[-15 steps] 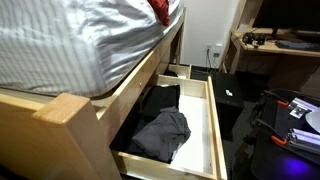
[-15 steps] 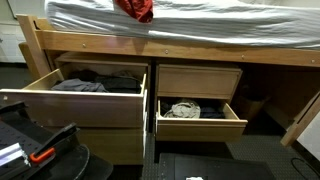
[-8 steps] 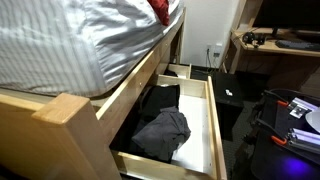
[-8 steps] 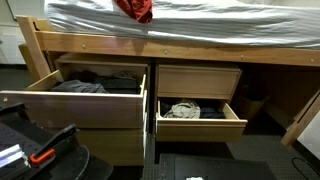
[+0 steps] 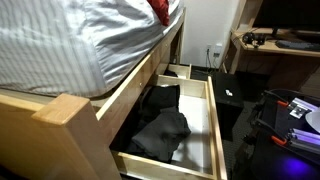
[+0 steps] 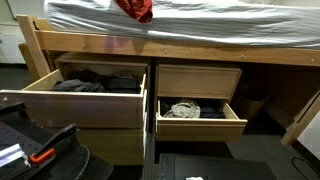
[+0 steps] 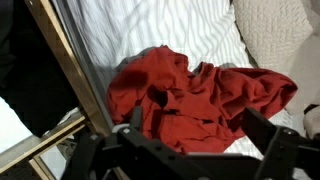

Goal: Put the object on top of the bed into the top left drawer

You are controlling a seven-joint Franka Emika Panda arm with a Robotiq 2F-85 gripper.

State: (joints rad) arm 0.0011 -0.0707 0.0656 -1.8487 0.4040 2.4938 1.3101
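Observation:
A crumpled red cloth lies on the striped bed sheet; it also shows at the top of both exterior views. My gripper is open, its two dark fingers spread just over the cloth's near edge. I cannot tell whether they touch the cloth. The top left drawer stands pulled open with dark clothes inside, and also shows in an exterior view. The arm itself does not show in the exterior views.
The wooden bed frame runs below the mattress. A right-hand drawer is open with a light cloth in it. A white pillow lies beside the red cloth. A desk and equipment stand nearby.

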